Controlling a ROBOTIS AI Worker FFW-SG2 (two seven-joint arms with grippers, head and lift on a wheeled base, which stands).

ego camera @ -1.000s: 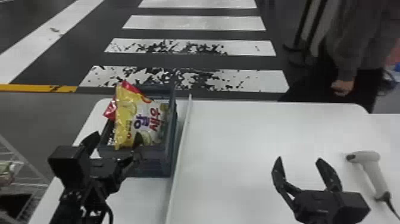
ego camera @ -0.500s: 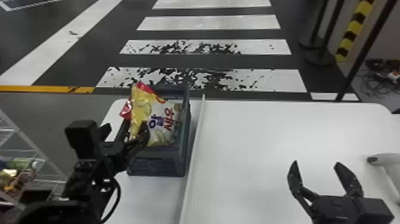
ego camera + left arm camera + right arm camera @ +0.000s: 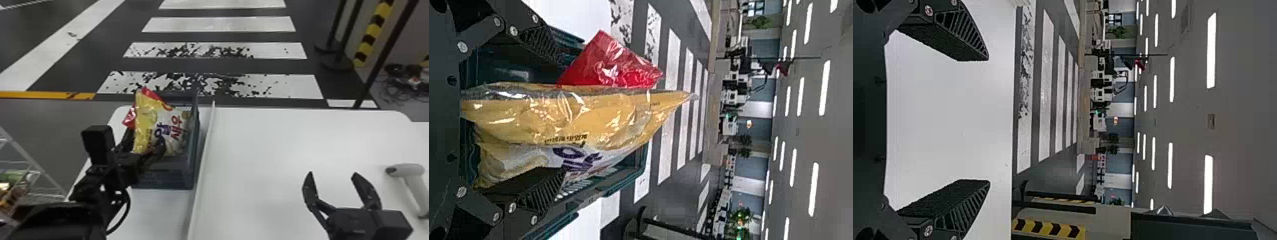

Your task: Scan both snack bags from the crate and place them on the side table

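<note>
The white bench (image 3: 287, 143) spreads across the head view, with a striped floor (image 3: 223, 25) beyond its far edge. A wire rack (image 3: 32, 159) stands off past its left edge. At the bench's far left corner sits the dark blue crate (image 3: 166, 180), upright, and just to the right of it a thin raised strip (image 3: 203, 166) runs from the bench's far edge toward its near edge.

The left gripper (image 3: 145, 142) is at the crate, its jaws apart, one on either side of the yellow-and-white snack bag (image 3: 146, 121); whether either jaw touches the bag, I cannot tell. The right gripper (image 3: 332, 175) hangs over the right part of the bench, its jaws well apart with only air between them.

The yellow-and-white snack bag leans in the crate, its top sticking up above the rim. The red snack bag (image 3: 604, 65) is in there too, right against it and partly hidden by it. Smallest, the pale handheld scanner (image 3: 408, 170) lies toward the bench's right edge, near the right gripper.
</note>
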